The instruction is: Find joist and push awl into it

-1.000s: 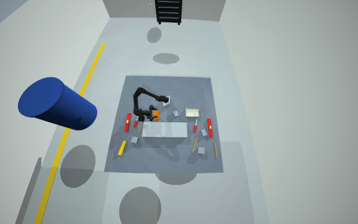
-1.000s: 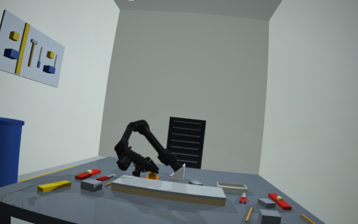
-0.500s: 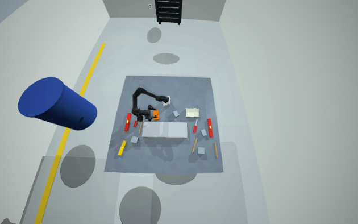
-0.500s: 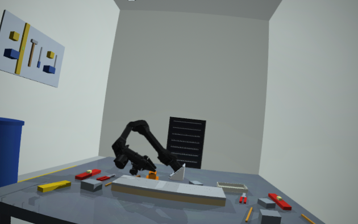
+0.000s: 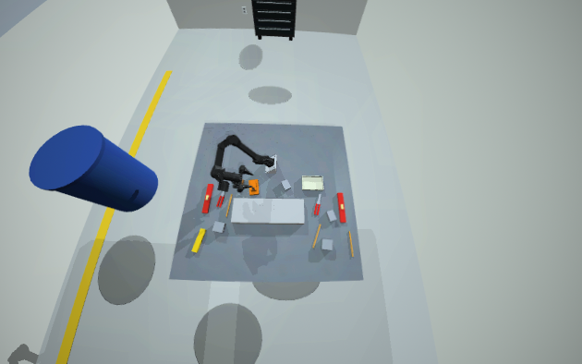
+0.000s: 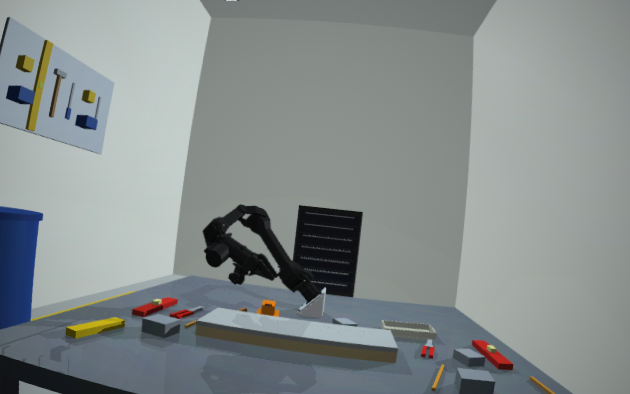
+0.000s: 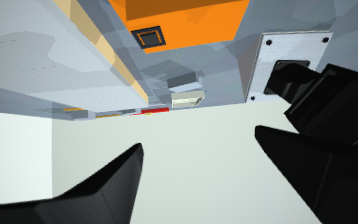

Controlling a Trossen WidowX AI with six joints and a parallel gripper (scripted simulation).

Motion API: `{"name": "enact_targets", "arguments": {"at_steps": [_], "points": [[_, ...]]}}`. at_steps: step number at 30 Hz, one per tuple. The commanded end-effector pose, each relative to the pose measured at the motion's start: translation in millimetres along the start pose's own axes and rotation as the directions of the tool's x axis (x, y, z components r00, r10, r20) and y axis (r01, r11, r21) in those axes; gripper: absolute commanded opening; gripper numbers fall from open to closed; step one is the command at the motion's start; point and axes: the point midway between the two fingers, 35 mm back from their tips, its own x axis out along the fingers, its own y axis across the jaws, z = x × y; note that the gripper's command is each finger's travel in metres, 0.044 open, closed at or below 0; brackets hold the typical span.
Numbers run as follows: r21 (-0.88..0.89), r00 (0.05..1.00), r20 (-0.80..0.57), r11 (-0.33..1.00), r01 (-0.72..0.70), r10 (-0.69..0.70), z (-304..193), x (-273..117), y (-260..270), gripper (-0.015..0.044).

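The orange stud finder [image 5: 254,183] [image 6: 268,308] [image 7: 195,22] rests on the table behind the floor panel. My gripper [image 5: 253,181] [image 7: 199,139] is wide open with nothing between its fingers. It is beside and above the stud finder, which lies beyond the fingertips in the wrist view. The pale grey floor panel [image 5: 268,214] [image 6: 295,330] [image 7: 30,65] lies flat with tan sides; the joist is hidden. The cream tray [image 5: 312,189] [image 6: 409,335] [image 7: 182,103] is empty, behind and right of the panel. A small brown-orange piece [image 6: 243,310] shows behind the panel; I cannot tell whether it is the awl.
My arm stands on a pale mounting bracket [image 5: 273,163] [image 6: 317,306] [image 7: 320,44]. A grey block [image 5: 285,185] lies between stud finder and tray. Red levels [image 5: 207,199] [image 5: 341,208], red pliers [image 5: 220,200] [image 5: 318,202], pencils, other grey blocks and a yellow block [image 5: 199,240] lie around the panel.
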Motion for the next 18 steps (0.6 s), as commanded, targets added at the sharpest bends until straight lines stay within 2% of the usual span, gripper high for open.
{"name": "enact_targets", "arguments": {"at_steps": [1,4,6,8,11,14,16,18], "points": [[-0.084,0.999,0.047,0.996,0.031,-0.027,4,7,-2,0.0440],[-0.414,0.960,0.269,0.891,0.186,-0.075,14,25,-9,0.0440],[-0.584,0.904,0.423,0.742,0.330,-0.069,21,34,-11,0.0440],[-0.680,0.826,0.563,0.550,0.485,-0.032,27,39,-11,0.0440],[-0.672,0.676,0.733,0.232,0.703,0.072,33,42,-6,0.0440],[-0.512,0.509,0.836,-0.041,0.858,0.204,34,40,-1,0.0440],[-0.459,0.468,0.851,-0.096,0.883,0.238,33,39,1,0.0440],[-0.459,0.468,0.851,-0.096,0.883,0.238,33,39,1,0.0440]]}}
